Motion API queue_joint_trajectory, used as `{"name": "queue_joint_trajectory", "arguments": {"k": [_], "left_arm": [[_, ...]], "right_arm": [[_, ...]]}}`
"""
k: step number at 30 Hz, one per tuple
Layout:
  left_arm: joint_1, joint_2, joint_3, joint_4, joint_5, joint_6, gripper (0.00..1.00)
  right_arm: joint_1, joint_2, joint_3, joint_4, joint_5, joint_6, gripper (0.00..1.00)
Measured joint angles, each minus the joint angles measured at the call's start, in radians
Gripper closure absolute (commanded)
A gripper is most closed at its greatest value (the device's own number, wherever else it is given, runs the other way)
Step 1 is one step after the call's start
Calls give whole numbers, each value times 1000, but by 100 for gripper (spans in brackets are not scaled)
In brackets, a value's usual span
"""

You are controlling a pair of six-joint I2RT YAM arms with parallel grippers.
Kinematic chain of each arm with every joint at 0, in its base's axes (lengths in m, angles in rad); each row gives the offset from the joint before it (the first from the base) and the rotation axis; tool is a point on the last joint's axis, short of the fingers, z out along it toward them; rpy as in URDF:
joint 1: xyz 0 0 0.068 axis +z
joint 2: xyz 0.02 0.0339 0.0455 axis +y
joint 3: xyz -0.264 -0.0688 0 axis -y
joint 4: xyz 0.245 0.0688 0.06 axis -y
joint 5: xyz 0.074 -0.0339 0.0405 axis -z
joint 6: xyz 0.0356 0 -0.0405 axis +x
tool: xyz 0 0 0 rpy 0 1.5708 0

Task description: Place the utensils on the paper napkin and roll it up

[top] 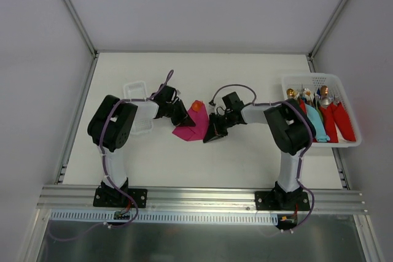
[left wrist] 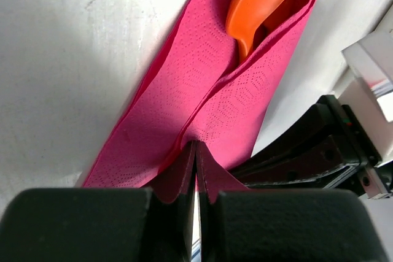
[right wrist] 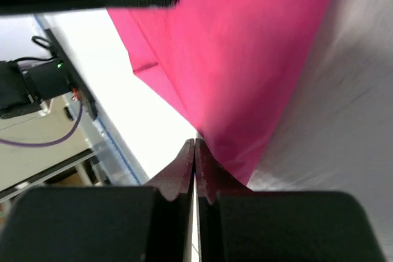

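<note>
From above, the two arms meet over the middle of the white table (top: pixel 245 78). The left hand (top: pixel 185 119) and right hand (top: pixel 210 133) sit on either side of the paper napkin (top: pixel 189 131), and the orange spoon (top: pixel 196 107) pokes out at the napkin's far end. A clear plastic container (top: pixel 138 90) lies behind the left arm. A white basket (top: pixel 351 142) of wrapped metal cutlery stands well apart on the right. In the left wrist view the napkin is folded lengthwise over the spoon, whose bowl shows at the open far end. The left hand's fingers are pressed together on the near end, with the fold's crease running straight into them. In the right wrist view the right hand's fingers are together too. They meet right at the napkin's near corner and seem to pinch it, though blur makes it hard to say whether paper is really caught. The fork shows in no view and may lie inside the fold. The sheet is thin, so with both hands on it any pull in opposite directions could tear it. Tilting or tugging the bundle could let the smooth spoon slide out of the open end. If the right hand has missed the paper, turning it would leave the fold loose and the roll would fall open.
</note>
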Motion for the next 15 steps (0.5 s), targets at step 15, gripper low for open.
{"name": "queue_joint_trajectory", "arguments": {"k": [15], "left_arm": [[-18,32,49,-27,24,64,100]], "right_arm": [[-30,-41,-88,196,-141,243,88]]}}
